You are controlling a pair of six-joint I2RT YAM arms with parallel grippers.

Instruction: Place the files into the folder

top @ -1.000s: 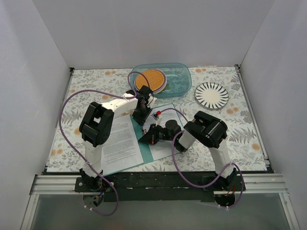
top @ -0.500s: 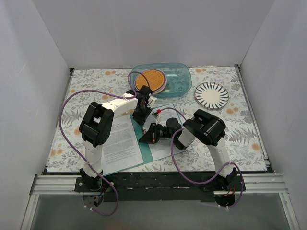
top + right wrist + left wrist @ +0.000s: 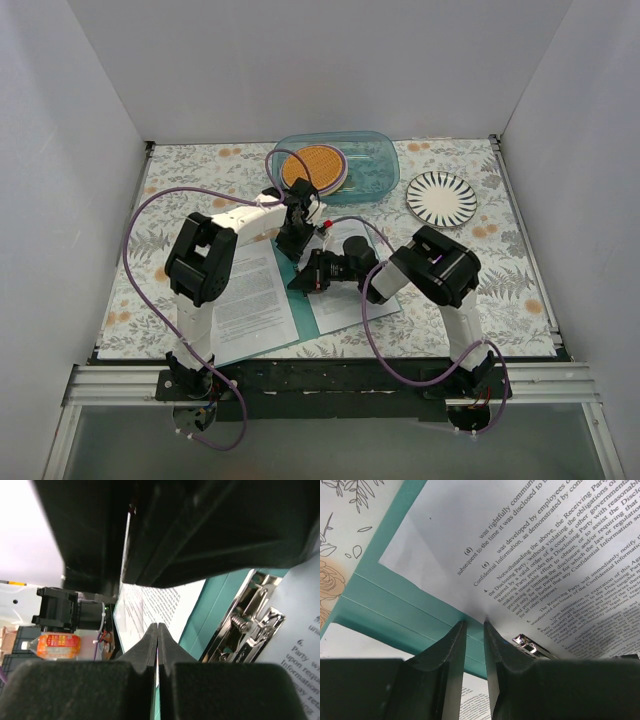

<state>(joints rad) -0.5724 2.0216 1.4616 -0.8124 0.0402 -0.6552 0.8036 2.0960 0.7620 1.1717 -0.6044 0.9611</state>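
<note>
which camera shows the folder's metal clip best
Right wrist: the clip fills the frame's right side, spring and levers sharp. Left wrist catches only a silver sliver at the edge of the paper. The top view doesn't show it clearly.

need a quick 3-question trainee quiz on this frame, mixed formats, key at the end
1. True or false: the striped plate lies apart from the folder.
2. What sits inside the blue container?
A) a round orange disc
B) a stack of printed sheets
C) a metal clip
3. Fill in: in the right wrist view, the fingers of the right end effector are ____ (open / shut).

Key: 1 true; 2 A; 3 shut.
</note>
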